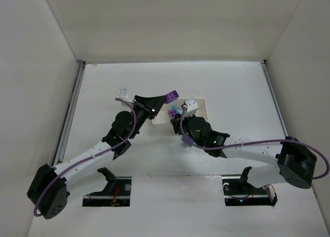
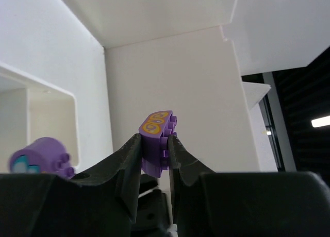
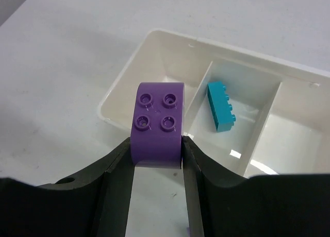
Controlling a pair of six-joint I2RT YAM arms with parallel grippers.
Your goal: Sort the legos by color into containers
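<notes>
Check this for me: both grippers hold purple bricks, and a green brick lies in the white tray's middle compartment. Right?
Not quite. It is a cyan brick, not green, in the white tray's middle compartment; the right wrist view shows it. The left gripper does hold a purple brick, and the right gripper holds another.

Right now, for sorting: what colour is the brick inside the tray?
Cyan; the brick shows best from the right wrist.
</notes>
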